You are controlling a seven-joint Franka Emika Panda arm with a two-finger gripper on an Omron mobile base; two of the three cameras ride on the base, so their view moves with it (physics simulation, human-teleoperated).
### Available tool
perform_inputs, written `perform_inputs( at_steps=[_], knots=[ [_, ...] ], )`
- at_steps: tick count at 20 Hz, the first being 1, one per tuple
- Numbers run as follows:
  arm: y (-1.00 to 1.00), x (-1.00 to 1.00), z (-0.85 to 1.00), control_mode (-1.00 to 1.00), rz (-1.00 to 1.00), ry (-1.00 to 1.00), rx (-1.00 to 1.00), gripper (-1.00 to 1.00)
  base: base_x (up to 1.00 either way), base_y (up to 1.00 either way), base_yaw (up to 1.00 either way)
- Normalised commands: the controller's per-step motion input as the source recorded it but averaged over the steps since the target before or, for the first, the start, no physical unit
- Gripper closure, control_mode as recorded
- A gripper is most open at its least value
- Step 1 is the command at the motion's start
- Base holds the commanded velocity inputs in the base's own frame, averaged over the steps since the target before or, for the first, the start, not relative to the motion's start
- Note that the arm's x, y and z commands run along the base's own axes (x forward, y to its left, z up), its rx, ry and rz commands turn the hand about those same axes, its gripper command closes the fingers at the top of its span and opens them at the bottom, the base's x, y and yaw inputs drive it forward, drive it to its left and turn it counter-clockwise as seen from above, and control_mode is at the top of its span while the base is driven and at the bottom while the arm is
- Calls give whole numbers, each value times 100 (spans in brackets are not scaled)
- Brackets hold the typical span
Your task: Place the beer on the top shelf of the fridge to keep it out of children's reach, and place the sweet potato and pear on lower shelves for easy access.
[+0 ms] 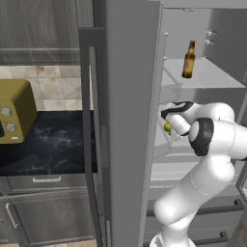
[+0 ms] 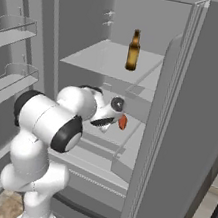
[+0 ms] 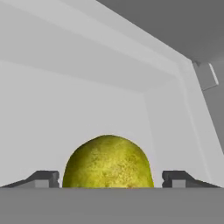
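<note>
The beer point(image 1: 188, 60) point(image 2: 133, 50) stands upright on the top shelf point(image 1: 214, 77) point(image 2: 97, 58) of the open fridge point(image 2: 74, 3). My gripper point(image 1: 168, 120) point(image 2: 109, 123) point(image 3: 109, 179) reaches into a lower shelf point(image 2: 127, 145). The yellow-green pear point(image 3: 108, 162) point(image 1: 167, 127) sits between its fingertips point(image 3: 43, 178) with a gap on each side, so the jaws are open. The orange-red sweet potato point(image 2: 122, 122) lies just right of the hand on the same lower level.
The grey fridge door point(image 1: 130, 120) stands open close to the left of the arm, and the other door point(image 2: 194, 126) to its right. Door bins point(image 2: 16, 28) line the far left. A yellow toaster oven point(image 1: 14, 111) sits on the dark counter point(image 1: 53, 144).
</note>
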Motion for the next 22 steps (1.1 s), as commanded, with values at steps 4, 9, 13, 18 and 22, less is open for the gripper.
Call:
perform_inputs(
  at_steps=[4, 9, 13, 18, 22],
  knots=[
    [-1, -1, 0, -100, 0, -8, 0, -100, 0, 0, 0],
    [-5, -4, 4, -100, 0, -8, 0, -100, 0, 0, 0],
    [-8, -12, 18, -100, 0, -4, 0, -100, 0, 0, 0],
    [-17, -34, 29, -100, 0, 0, 0, -100, 0, 0, 0],
    [-23, -43, 53, -100, 0, 0, 0, -100, 0, 0, 0]
  ],
)
